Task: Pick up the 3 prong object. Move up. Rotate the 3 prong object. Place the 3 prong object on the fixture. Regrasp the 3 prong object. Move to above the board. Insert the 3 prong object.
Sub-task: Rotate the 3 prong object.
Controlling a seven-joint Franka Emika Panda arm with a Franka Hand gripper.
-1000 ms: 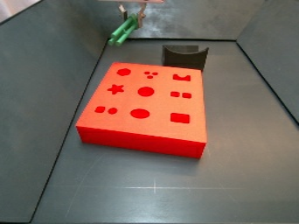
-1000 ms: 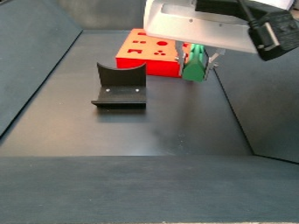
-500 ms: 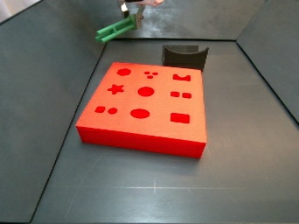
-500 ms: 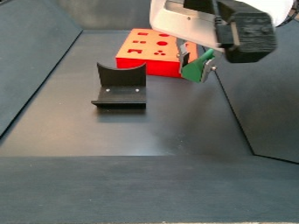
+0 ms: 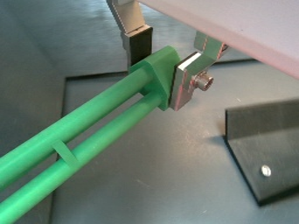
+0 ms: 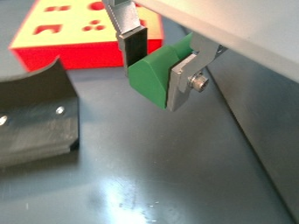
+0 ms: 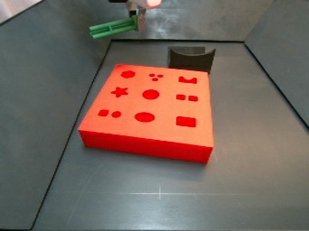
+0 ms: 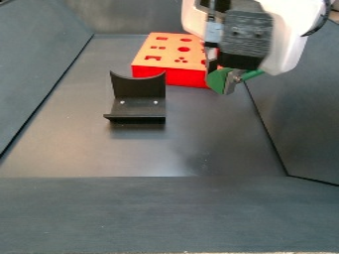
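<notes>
**Peg held aloft at its end cap, lying near level, fixture not yet loaded.**

You have the board (image 7: 151, 110) flat on the floor with all its cut-outs empty, so insertion is some way off. In a side view the fixture (image 8: 135, 97) stands at about 9 o'clock from the gripper (image 8: 228, 74), well apart, its notch bare. The gripper sits high over the floor, and in a wrist view its fingers (image 5: 136, 39) pinch the flat end cap of the 3 prong object (image 5: 93, 131), leaving the green prongs to stick out free to one side. In a side view the 3 prong object (image 7: 110, 29) lies close to level, above and beyond the board. You are likely in the rotate step: level prongs should suit the fixture's notch.
</notes>
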